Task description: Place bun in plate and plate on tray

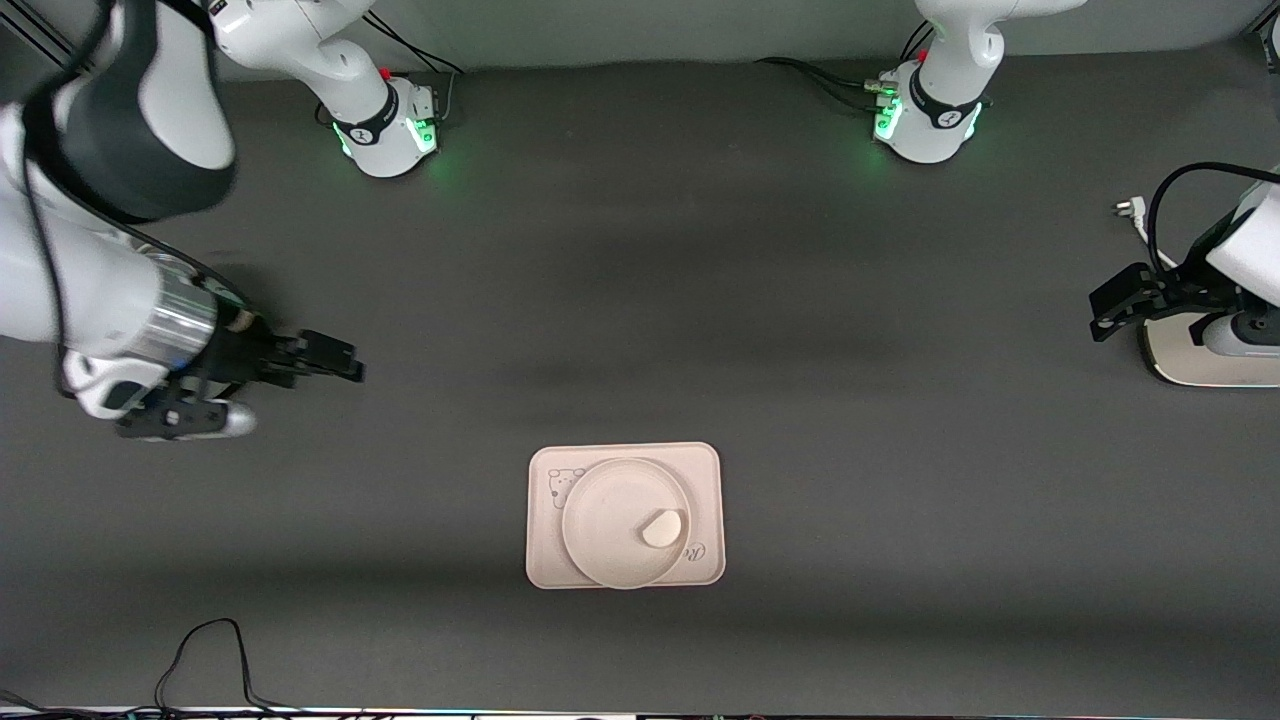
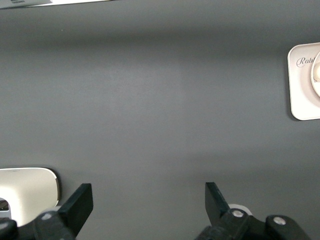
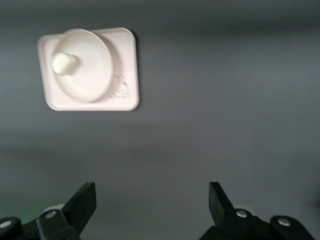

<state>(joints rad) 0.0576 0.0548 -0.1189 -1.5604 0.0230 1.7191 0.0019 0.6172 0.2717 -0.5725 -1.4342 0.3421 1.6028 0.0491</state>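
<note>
I have both arms pulled back to the table ends, the left waiting and the right moving above bare tabletop. The right gripper [image 1: 300,385] sits at about nine o'clock from the tray in the front view, its fingers pointing down at the table. In its wrist view I see the two black fingers [image 3: 82,202] spread wide with nothing between them but grey mat.

The left gripper [image 1: 1110,305] hangs at roughly two o'clock from the tray, at the left arm's end of the table, pointing nearly straight down. Its fingers [image 2: 80,200] are likewise spread wide and hold nothing. A white flat-footed object [image 1: 1200,355] lies just under that wrist; I can't tell what it is.

The tray [image 1: 545,565] lies near the middle of the table, nearer the front camera than either base, its long axis running from one arm's end to the other, three to nine o'clock. The cartoon drawing sits at its ten o'clock corner, the script lettering at four o'clock. The plate [image 1: 600,520] rests flat on the tray, its rim overlapping the tray's camera-side edge. The bun [image 1: 662,527] lies in the plate at about four o'clock from the plate's centre, its long axis tilted toward one and seven o'clock.
</note>
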